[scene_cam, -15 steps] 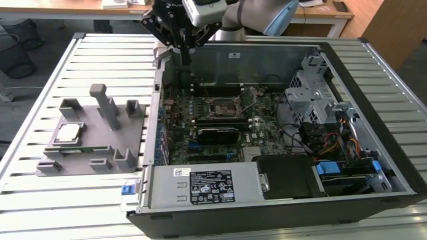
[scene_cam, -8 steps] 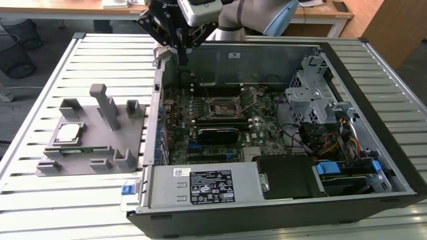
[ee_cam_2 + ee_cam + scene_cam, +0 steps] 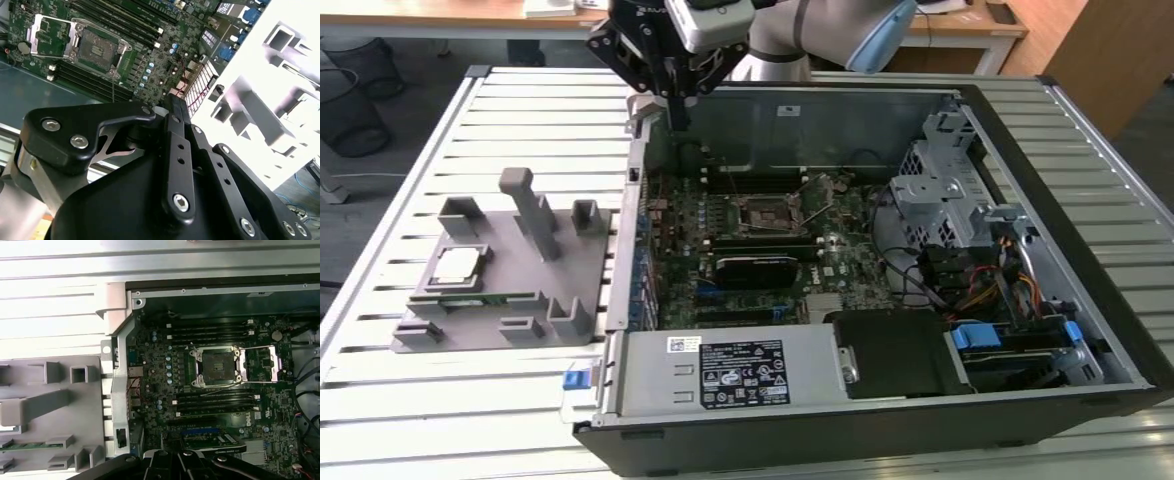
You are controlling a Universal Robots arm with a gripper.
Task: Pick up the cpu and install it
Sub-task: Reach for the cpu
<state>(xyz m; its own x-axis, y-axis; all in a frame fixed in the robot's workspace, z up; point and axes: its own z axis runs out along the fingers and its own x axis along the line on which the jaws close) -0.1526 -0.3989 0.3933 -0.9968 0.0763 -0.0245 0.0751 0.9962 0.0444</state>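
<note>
Hovering over the edge of the case, the jaws look closed and empty; the cpu sits in a grey holder beside the case, whose socket stands open for it.

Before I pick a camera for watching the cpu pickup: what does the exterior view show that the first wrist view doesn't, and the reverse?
Exterior view's own: the cpu lying on the grey fixture, the gripper hanging over the far wall of the computer case, well away from the cpu, and the power supply.
First wrist view's own: a close look at the metal load frame, flipped open beside the socket.
Shared: the empty socket, the fixture and the green memory stick.
</note>
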